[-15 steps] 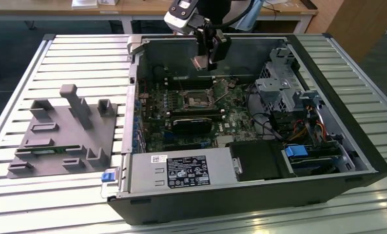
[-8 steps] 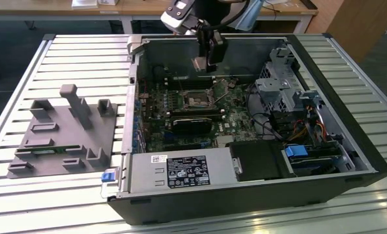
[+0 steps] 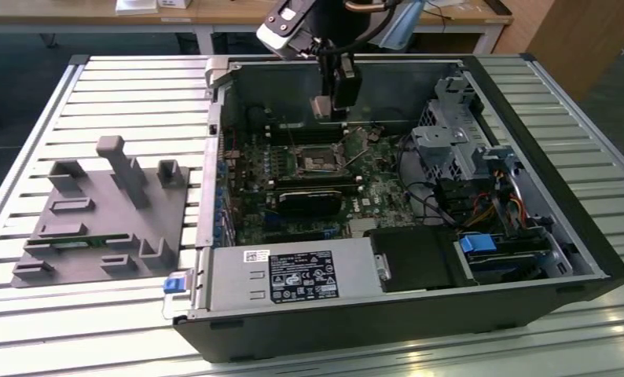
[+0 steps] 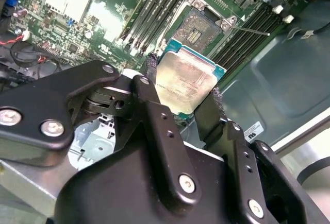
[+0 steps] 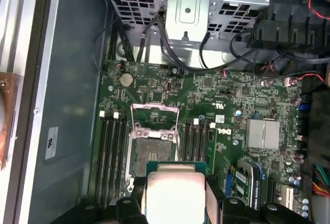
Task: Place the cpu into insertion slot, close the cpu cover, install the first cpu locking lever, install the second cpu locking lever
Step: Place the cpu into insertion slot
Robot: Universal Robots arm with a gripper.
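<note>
Gripper [image 4: 183,87]: fingers [image 4: 209,113] closed on the cpu [image 4: 186,74], which is held by its edges over the motherboard [image 4: 111,38]. Beyond, the insertion slot [image 4: 198,28] is seen empty. Cpu cover [image 5: 154,106]: raised, not closed. Locking lever [image 4: 250,29]: unlatched. All four steps are judged outstanding.

Cpu [image 4: 184,82] btwn jaws, above insertion slot [image 4: 198,28] on mobo [image 5: 232,95], inside pc case [image 3: 396,322].
</note>
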